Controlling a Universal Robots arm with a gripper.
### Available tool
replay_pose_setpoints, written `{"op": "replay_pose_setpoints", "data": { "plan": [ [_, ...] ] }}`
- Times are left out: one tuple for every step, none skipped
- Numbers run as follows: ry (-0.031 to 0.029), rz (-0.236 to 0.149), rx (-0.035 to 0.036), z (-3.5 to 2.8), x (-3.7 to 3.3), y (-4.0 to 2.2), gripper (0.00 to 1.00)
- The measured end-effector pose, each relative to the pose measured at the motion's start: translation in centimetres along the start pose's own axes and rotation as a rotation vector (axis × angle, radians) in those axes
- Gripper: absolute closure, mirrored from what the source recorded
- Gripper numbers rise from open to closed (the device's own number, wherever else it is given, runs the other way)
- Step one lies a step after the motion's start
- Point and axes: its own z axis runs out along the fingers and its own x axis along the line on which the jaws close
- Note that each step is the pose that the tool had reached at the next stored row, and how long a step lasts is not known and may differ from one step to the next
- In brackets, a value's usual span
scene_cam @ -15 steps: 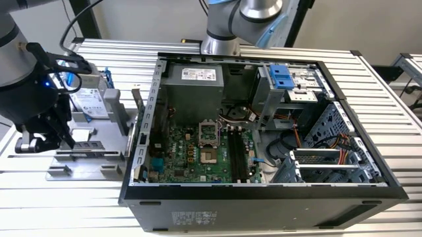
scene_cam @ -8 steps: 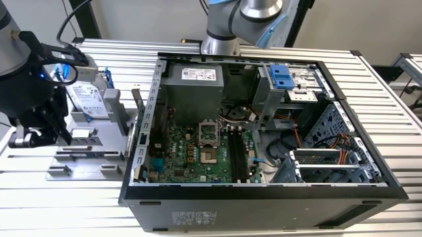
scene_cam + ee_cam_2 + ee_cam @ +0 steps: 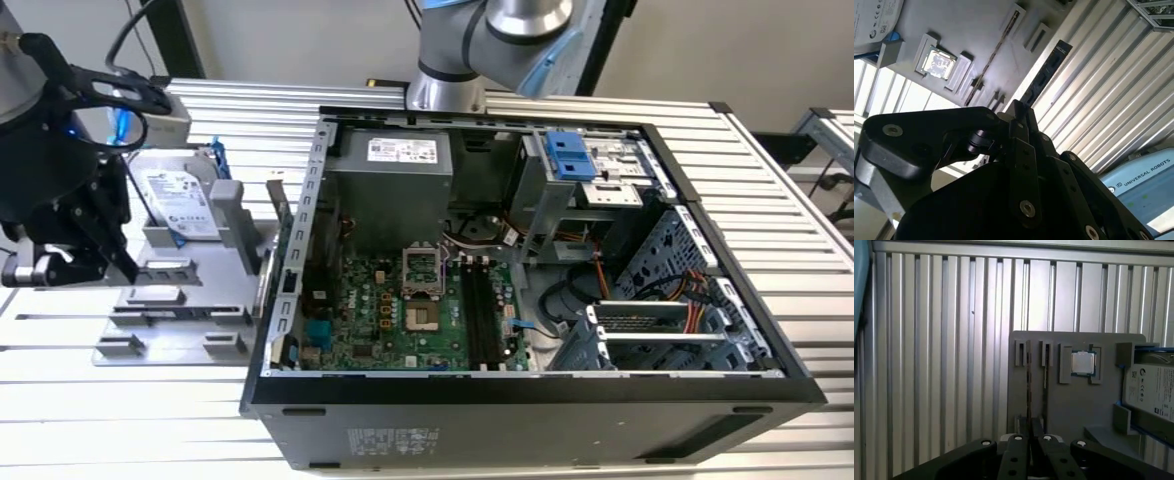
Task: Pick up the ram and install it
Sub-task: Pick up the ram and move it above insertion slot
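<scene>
Pick-up step (judged complete): gripper point(image 3: 1020, 111) clamped narrow on ram point(image 3: 1045, 74), which projects beyond tool; install demands edge-on alignment with memory slots point(image 3: 483, 315), well apart.

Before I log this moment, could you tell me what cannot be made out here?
ram: its near end, second wrist view, hidden behind the gripper.
hard drive: first wrist view, cut off by the picture's edge.
memory slots: exterior view, too small to tell whether filled.

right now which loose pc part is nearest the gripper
The ram, the dark stick in the gripper; the processor chip and hard drive sit on the tray.
</scene>
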Motion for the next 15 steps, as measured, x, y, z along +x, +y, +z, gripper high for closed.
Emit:
{"op": "replay_pose_setpoints", "data": {
  "plan": [
    [0.0000,0.000,0.0001,-0.19,-0.01,0.00,1.00],
    [0.0000,0.000,0.0000,-0.38,-0.01,0.00,1.00],
    [0.0000,0.000,0.0000,-0.58,-0.02,0.00,1.00],
    [0.0000,0.000,0.0000,-0.77,-0.03,0.00,1.00],
    [0.0001,0.000,0.0000,-0.96,-0.03,0.00,1.00],
    [0.0001,0.000,-0.0001,-1.16,-0.04,0.00,1.00],
    [0.0000,0.000,0.0000,-1.34,-0.05,0.00,1.00],
    [0.0000,0.000,0.0000,-1.53,-0.06,0.00,1.00],
    [0.0000,0.000,0.0000,-1.71,-0.06,0.00,1.00],
    [0.0000,0.000,0.0001,-1.88,-0.07,0.00,1.00],
    [0.0000,0.000,0.0000,-2.06,-0.07,0.00,1.00],
    [0.0001,0.000,-0.0001,-2.24,-0.08,0.00,1.00],
    [0.0000,0.000,0.0000,-2.42,-0.09,0.00,1.00],
    [0.0000,0.000,0.0000,-2.61,-0.09,0.00,1.00],
    [-0.0001,0.000,0.0001,-2.80,-0.10,0.00,1.00]
  ]
}}
